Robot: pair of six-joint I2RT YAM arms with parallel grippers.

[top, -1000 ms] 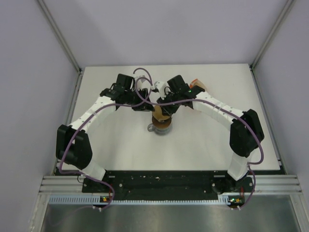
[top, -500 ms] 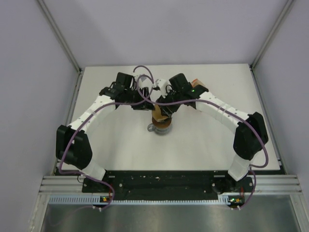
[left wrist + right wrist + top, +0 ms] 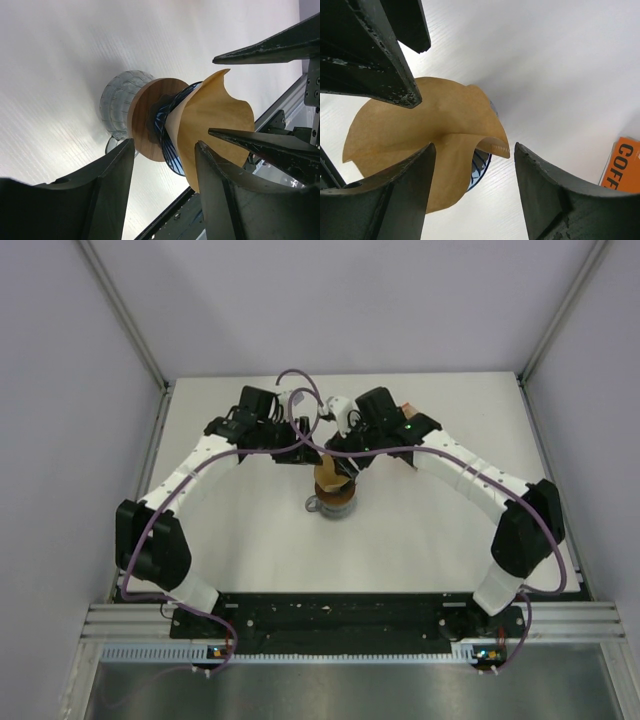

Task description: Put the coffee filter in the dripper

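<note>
The tan coffee filter (image 3: 215, 117) sits crumpled and half-folded in the mouth of the blue ribbed dripper (image 3: 172, 147); one flap curls over the rim (image 3: 490, 142). The dripper stands on a brown ring (image 3: 145, 120) over a grey translucent cup (image 3: 119, 102). In the top view the filter (image 3: 328, 477) covers the stack. My left gripper (image 3: 165, 145) is open just beside the dripper, on its left. My right gripper (image 3: 474, 147) is open over the filter's edge, with the dripper (image 3: 481, 165) showing between its fingers. Neither gripper grips the filter.
An orange packet of filters (image 3: 623, 162) lies on the white table to the right of the dripper, behind my right wrist (image 3: 405, 410). Both grippers crowd close together over the stack (image 3: 335, 502). The table's near metal rail shows behind the filter (image 3: 280, 107).
My right arm's elbow has swung outward to the right and its wrist has shifted slightly farther back. The left arm and the filter on the dripper have hardly moved.
</note>
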